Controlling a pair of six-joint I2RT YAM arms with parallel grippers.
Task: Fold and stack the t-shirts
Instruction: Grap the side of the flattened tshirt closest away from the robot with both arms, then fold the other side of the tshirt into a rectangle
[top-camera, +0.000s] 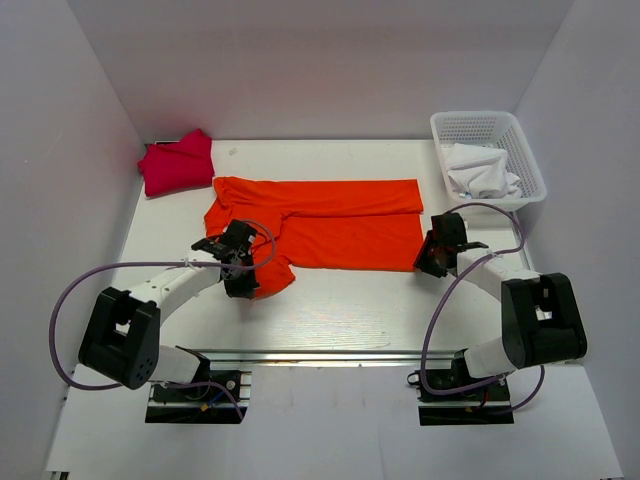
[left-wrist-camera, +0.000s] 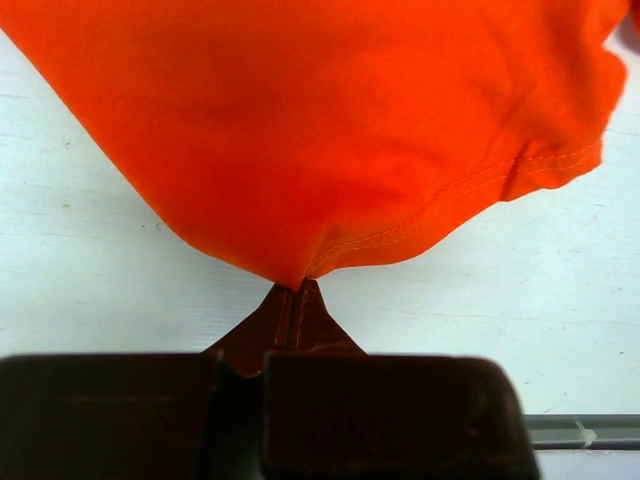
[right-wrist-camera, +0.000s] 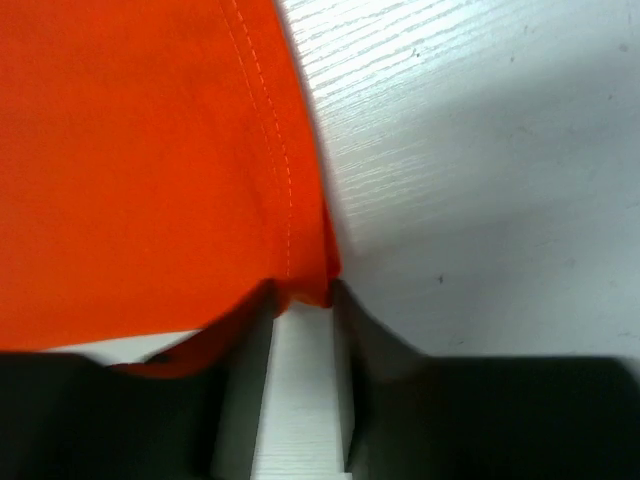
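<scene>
Orange t-shirt lies across the centre of the table, mid-fold, its lower-left corner clenched in the left gripper while the right gripper, jaws parted, straddles the hem at the right edge. That claw likely must close before both carry the cloth over. Crimson-pink t-shirt waits bundled at upper left, white basket with white cloth at upper right; neither blocks the fold.

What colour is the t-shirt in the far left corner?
The t-shirt is crimson-pink, best seen in the top external view.
</scene>
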